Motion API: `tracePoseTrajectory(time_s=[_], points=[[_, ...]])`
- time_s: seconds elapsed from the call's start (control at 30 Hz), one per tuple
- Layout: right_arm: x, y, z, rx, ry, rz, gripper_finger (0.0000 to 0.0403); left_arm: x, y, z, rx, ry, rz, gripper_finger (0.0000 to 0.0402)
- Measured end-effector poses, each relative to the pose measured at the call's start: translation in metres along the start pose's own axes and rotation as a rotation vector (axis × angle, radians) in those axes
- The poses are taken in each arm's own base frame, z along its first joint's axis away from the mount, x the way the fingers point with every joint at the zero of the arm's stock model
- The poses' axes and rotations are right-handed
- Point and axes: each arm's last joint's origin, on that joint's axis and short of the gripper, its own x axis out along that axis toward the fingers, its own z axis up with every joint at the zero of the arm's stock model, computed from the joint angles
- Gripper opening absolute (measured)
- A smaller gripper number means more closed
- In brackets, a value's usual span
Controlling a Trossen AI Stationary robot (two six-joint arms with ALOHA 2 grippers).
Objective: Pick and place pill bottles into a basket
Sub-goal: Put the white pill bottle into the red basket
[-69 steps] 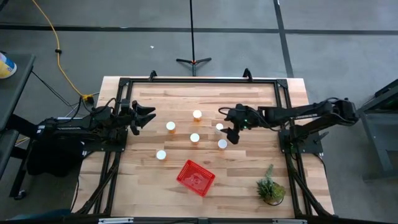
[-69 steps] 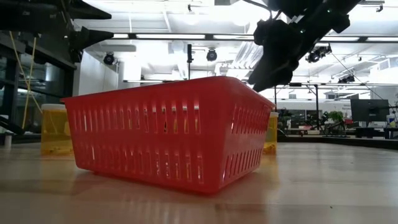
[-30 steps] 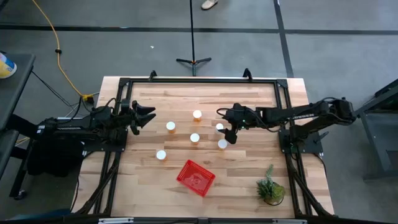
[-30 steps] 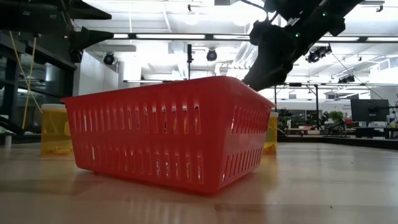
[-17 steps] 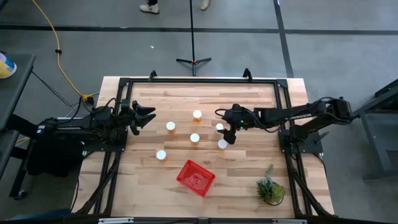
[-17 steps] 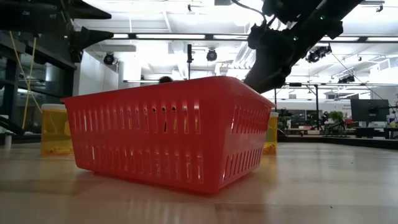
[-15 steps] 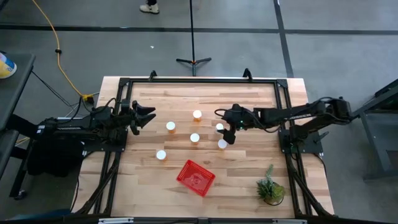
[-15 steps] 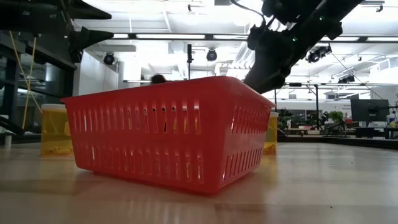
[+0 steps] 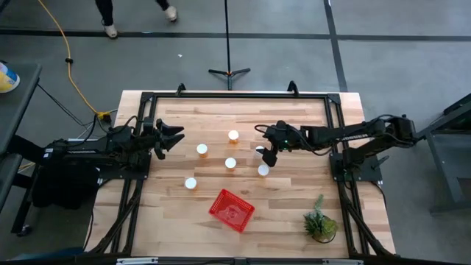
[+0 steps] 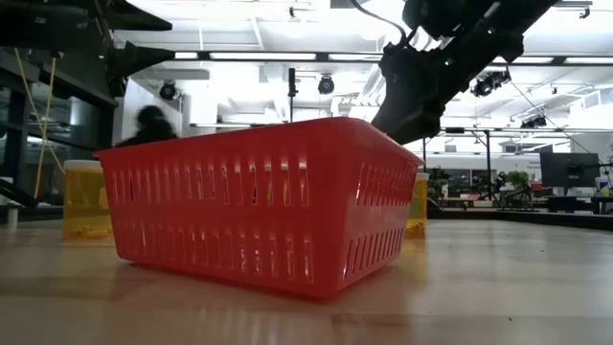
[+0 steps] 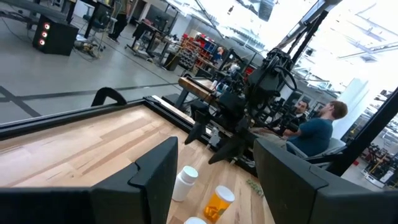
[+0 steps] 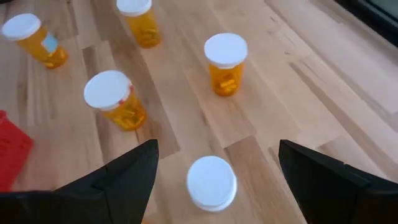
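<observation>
**Now above a bottle, fingers wide, nothing held**

Plainly, my right claw (image 9: 267, 152) hangs over the middle of the table with its two fingers spread wide and empty. Between them, straight below me, sits one white-capped pill bottle (image 12: 212, 182); I am placed this way so the fingers can drop on either side of its cap. Judging by that line-up, this one is my pick, and the descent has not been made.

Ahead of my fingers stand four more bottles: one (image 12: 226, 62) nearest, one (image 12: 115, 99) off to the side, and one (image 12: 138, 20) farther out, with another (image 12: 32, 38) beyond. All are upright and apart from each other, which leaves me room to close without knocking a neighbour. The red basket (image 9: 232, 209) lies off to my left toward the table's near edge, and I see only its corner (image 12: 11, 148) from my wrist. No bottle shows inside it from above.

My left claw (image 9: 175, 137) waits at its own side of the table, fingers parted, holding nothing.

Hard to make out: from overhead my own claw covers most of the bottle under it, so only the wrist camera shows it well. At table level the basket wall (image 10: 249, 206) blocks nearly everything; just two amber bottles peek past its sides. A person in the room beyond is a blur.
</observation>
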Motion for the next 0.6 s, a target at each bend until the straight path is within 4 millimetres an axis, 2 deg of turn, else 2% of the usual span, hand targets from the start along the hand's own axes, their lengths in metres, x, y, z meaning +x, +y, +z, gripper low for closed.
tracePoseTrajectory(time_s=[0.3,0.6], points=[[0.0000,0.0004,-0.0002,0.002,0.003,0.008,0.0342,0.0000,0.0001,0.0000,0.000,-0.001,0.002,0.0243],[0.0009,0.0018,-0.0012,-0.080,0.013,0.031,0.0359,0.0000,0.0000,0.0000,0.000,-0.001,0.002,0.0243]])
